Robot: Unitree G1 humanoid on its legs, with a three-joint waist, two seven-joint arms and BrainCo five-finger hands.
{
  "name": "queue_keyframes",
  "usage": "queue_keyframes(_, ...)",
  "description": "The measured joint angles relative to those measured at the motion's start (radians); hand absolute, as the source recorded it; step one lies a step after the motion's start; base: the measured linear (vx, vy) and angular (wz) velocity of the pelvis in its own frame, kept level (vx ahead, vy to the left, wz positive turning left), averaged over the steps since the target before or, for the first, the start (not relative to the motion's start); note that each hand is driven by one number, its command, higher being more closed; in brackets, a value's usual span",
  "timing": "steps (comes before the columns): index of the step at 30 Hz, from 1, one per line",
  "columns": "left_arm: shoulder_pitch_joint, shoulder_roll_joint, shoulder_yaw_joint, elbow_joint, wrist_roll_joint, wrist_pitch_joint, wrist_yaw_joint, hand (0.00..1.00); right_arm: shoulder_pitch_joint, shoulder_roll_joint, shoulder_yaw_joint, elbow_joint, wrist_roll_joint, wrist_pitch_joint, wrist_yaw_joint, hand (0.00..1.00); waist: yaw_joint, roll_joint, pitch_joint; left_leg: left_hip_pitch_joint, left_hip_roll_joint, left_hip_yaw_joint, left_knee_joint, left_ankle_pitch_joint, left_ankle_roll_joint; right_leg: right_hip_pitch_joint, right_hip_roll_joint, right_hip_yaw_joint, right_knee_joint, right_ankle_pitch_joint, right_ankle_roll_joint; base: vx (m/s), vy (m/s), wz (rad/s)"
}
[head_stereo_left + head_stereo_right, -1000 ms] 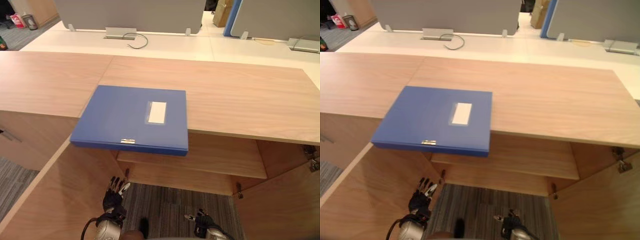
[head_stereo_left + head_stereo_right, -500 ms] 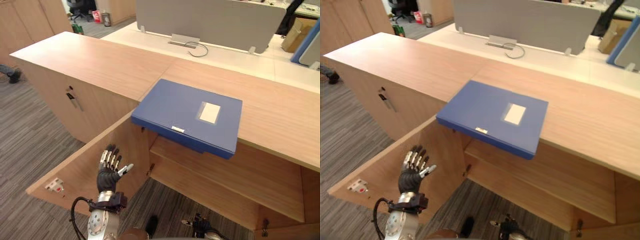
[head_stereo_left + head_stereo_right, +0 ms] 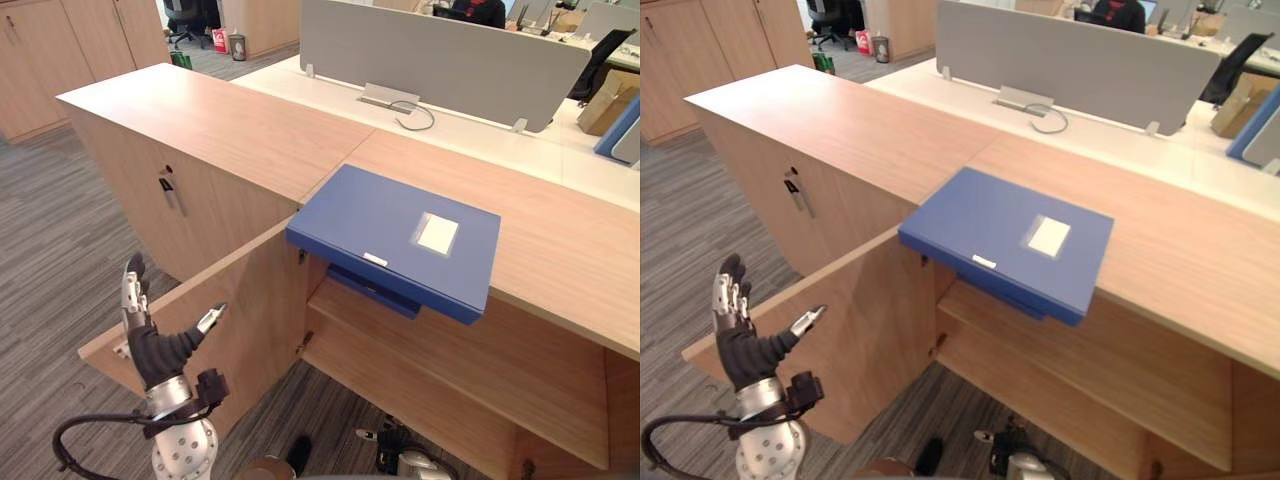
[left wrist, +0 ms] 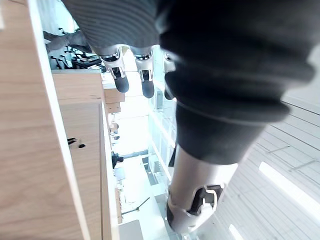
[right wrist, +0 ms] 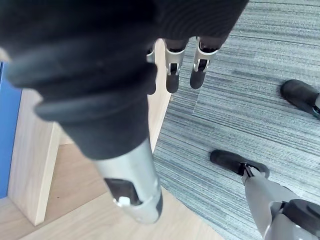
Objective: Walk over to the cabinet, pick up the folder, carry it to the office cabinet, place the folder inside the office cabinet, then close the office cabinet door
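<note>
A blue folder with a white label lies flat on the wooden cabinet top. Its front edge overhangs the open compartment below. My left hand is raised at the lower left, beside the outer edge of the open cabinet door. Its fingers are straight, the thumb is spread, and it holds nothing. My right hand hangs low in front of the compartment, well below the folder. Its fingers are relaxed above the carpet and it is empty.
Inside the open compartment a wooden shelf runs under the folder. A closed cabinet with a dark handle stands to the left. Grey desk dividers rise behind the cabinet top. Grey carpet spreads to the left.
The camera has swung, shifting the whole scene. My left hand has risen and moved out to the left of the door. The folder stays where it lay.
</note>
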Motion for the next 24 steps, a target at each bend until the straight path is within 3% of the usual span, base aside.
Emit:
queue_keyframes(3,-0.01,0.069,-0.082,-0.002,0.107,-0.008,0.03,0.0,-0.005,-0.001,0.034,0.024,-0.001,-0.006,-0.008,0.0,0.004,-0.009,-0.019,0.0,0.023,0.045,-0.016,-0.005,-0.002,-0.026,0.009,0.056,-0.015,0.003,-0.014,0.02,-0.009,-0.46)
queue_keyframes(7,-0.08,0.175,-0.166,-0.001,0.214,-0.021,0.012,0.0,0.0,-0.001,0.039,0.059,-0.003,-0.012,-0.008,0.0,-0.011,-0.014,-0.033,0.01,0.054,0.091,-0.039,0.001,-0.017,-0.045,0.03,0.115,-0.034,0.013,-0.029,0.02,-0.031,-0.43)
queue_keyframes(15,-0.137,0.325,-0.202,-0.001,0.338,-0.044,-0.025,0.0,0.023,-0.011,0.039,0.126,-0.041,-0.022,0.001,0.0,-0.024,-0.014,-0.055,0.017,0.096,0.15,-0.039,-0.01,-0.032,-0.061,0.064,0.192,-0.063,0.026,-0.04,0.02,-0.052,-0.28)
queue_keyframes(19,-0.17,0.398,-0.201,-0.001,0.378,-0.052,-0.025,0.0,0.022,-0.031,0.037,0.147,-0.043,-0.027,0.015,0.0,-0.043,-0.012,-0.074,0.019,0.101,0.155,-0.039,-0.015,-0.038,-0.062,0.069,0.202,-0.068,0.024,-0.045,0.01,-0.03,-0.09)
queue_keyframes(24,-0.224,0.481,-0.183,0.0,0.414,-0.057,-0.032,0.0,0.022,-0.038,0.032,0.151,-0.082,-0.027,0.025,0.0,-0.046,-0.011,-0.074,0.03,0.108,0.174,-0.04,-0.022,-0.043,-0.063,0.07,0.227,-0.065,0.024,-0.048,0.0,-0.015,-0.13)
